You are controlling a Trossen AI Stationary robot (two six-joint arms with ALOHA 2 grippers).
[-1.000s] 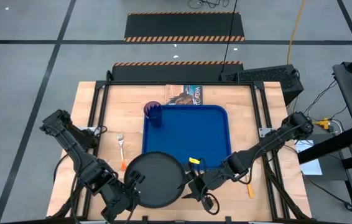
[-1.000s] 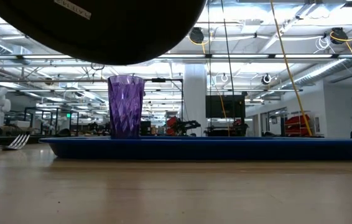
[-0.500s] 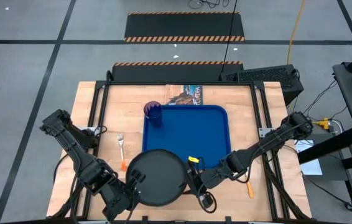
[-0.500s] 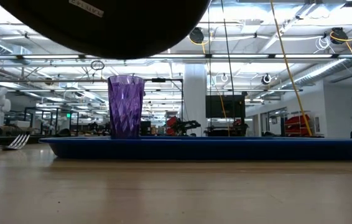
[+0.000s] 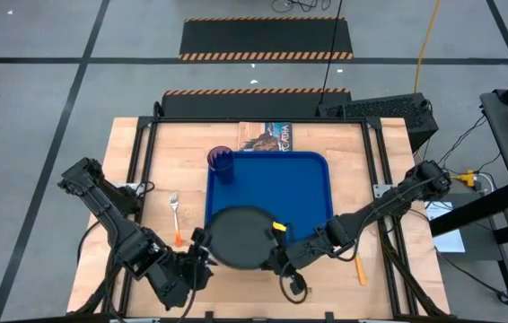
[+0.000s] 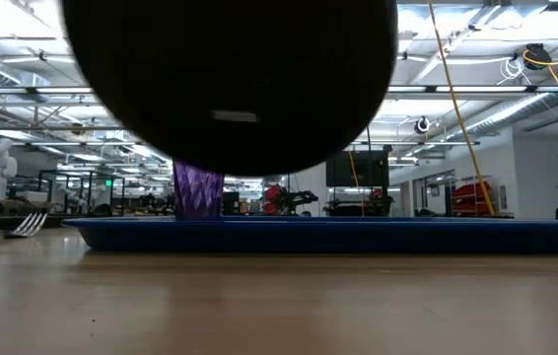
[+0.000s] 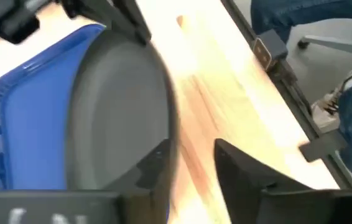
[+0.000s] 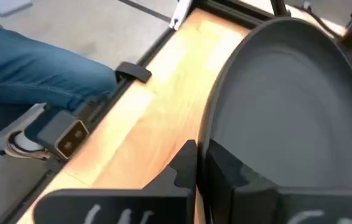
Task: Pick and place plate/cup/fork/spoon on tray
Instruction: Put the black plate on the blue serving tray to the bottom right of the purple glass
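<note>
The dark plate (image 5: pixel 239 235) hangs steeply tipped over the near left corner of the blue tray (image 5: pixel 301 190). In the low view its underside (image 6: pixel 230 84) fills the upper middle of the frame. My right gripper (image 5: pixel 276 255) is shut on its near right rim. My left gripper (image 5: pixel 197 257) stands open at the plate's near left side (image 7: pixel 188 155). The purple cup (image 5: pixel 221 164) stands in the tray's far left corner, half hidden behind the plate in the low view (image 6: pixel 198 190). The fork (image 5: pixel 175 215) lies on the table left of the tray. The spoon (image 5: pixel 359 269) lies to the tray's right. My left gripper has one finger (image 7: pixel 156 163) right beside the plate's rim; whether it touches, I cannot tell. My right gripper pinches the plate's rim (image 8: pixel 216 134) between its two fingers, one finger (image 8: pixel 187 163) on the underside and one on the inner face. It comes slanting from the table's near right. The plate is lifted clear and tipped, underside toward the near edge.
A magazine (image 5: pixel 267 136) lies at the table's far edge behind the tray. A person's legs in jeans (image 8: pixel 33 68) show just past the table's edge, also in the left wrist view (image 7: pixel 350 93). Bare wood lies in front of the tray (image 6: pixel 279 296).
My right gripper has shut on the plate's rim. My left gripper has opened and let go of the plate. The plate has moved toward the far edge, over the tray's near left corner, and has stayed tipped about as before.
</note>
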